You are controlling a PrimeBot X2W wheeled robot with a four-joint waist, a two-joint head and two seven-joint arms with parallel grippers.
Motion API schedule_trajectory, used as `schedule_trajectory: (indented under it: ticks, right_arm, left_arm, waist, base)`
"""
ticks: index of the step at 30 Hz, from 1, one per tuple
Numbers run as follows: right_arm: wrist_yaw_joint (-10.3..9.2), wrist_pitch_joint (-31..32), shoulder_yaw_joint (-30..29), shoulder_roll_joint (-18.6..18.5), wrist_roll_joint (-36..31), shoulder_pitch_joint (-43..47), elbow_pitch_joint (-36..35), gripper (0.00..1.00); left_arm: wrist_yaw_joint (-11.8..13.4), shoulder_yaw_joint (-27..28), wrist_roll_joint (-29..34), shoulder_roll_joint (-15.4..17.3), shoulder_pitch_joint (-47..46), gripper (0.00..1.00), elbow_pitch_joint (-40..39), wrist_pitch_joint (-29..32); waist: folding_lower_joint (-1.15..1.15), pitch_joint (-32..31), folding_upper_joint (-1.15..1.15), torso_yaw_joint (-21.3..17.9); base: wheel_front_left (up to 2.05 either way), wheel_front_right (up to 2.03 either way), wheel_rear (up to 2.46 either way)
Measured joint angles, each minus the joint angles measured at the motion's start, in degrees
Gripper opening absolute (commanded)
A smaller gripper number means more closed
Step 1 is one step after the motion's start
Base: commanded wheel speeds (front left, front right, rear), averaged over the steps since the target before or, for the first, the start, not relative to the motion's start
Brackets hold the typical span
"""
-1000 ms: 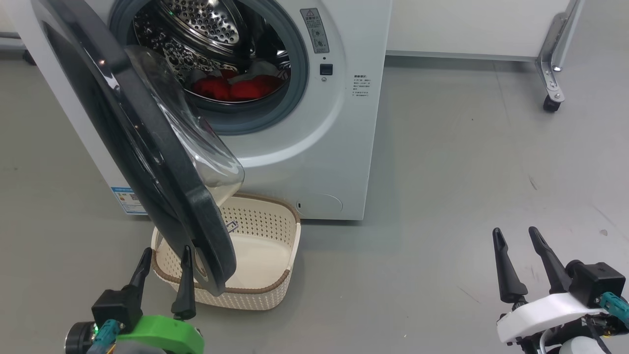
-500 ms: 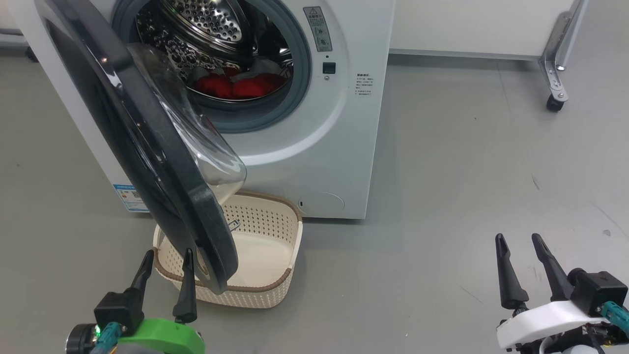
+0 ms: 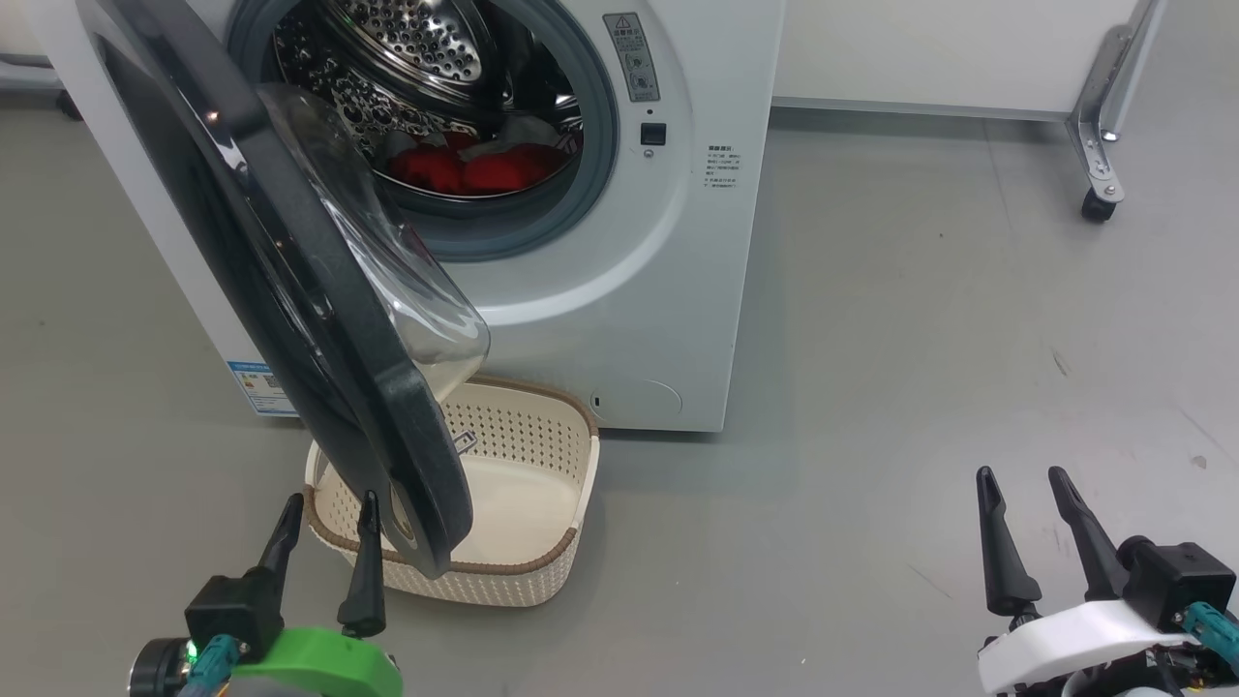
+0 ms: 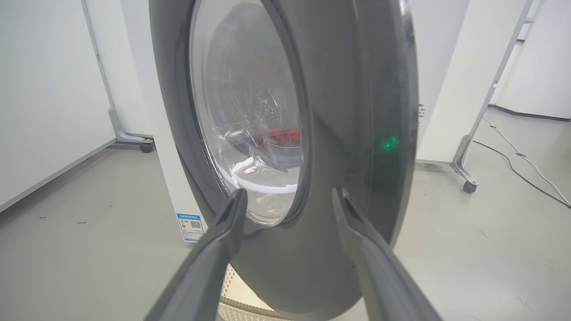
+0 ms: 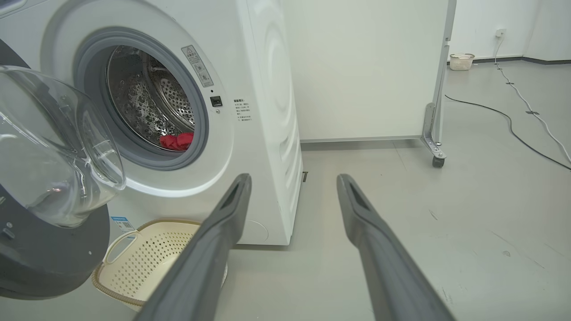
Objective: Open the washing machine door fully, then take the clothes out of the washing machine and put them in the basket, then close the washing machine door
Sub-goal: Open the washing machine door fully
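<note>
Door (image 3: 290, 290) half-open over basket (image 3: 523, 563), lower left, so left claw (image 3: 331, 498) sits spread, empty, beside its rim, likely to push; right claw (image 3: 1021, 472) likewise spread.

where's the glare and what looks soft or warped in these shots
Left wrist view: a green light glints on the glossy ring of the washing machine door; the clothes show warped through its glass. Right wrist view: white highlights on its glass bowl; the right gripper looks soft near the lens. Head view: even light, sparkle on the steel drum.
</note>
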Motion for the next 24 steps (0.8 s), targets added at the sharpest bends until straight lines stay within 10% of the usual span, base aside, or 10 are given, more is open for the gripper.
schedule_trajectory:
  ticks: [1, 2, 24]
  right_arm:
    - [0.0, 0.0, -0.04, 0.01, -0.03, 0.1, 0.0, 1.0]
    - [0.01, 0.0, -0.1, 0.03, -0.13, 0.17, 0.0, 1.0]
    - [1.21, 0.0, -0.91, 0.96, -1.62, 0.4, 0.01, 1.0]
  left_arm:
    - [-0.03, 0.0, 0.0, 0.0, 0.0, 0.36, 0.03, 0.0]
    - [-0.1, 0.0, 0.0, -0.01, 0.01, 0.0, 0.12, 0.0]
    - [-0.83, 6.47, 0.97, -0.13, -5.86, 0.0, -11.89, -0.19]
  waist:
    - [0.0, -0.01, 0.0, 0.01]
    - [0.0, -0.01, 0.0, 0.01]
    - [0.0, -0.4, 0.0, -0.07]
  base:
    - [0.0, 0.0, 0.0]
    - [0.0, 0.0, 0.0]
    - [0.0, 0.0, 0.0]
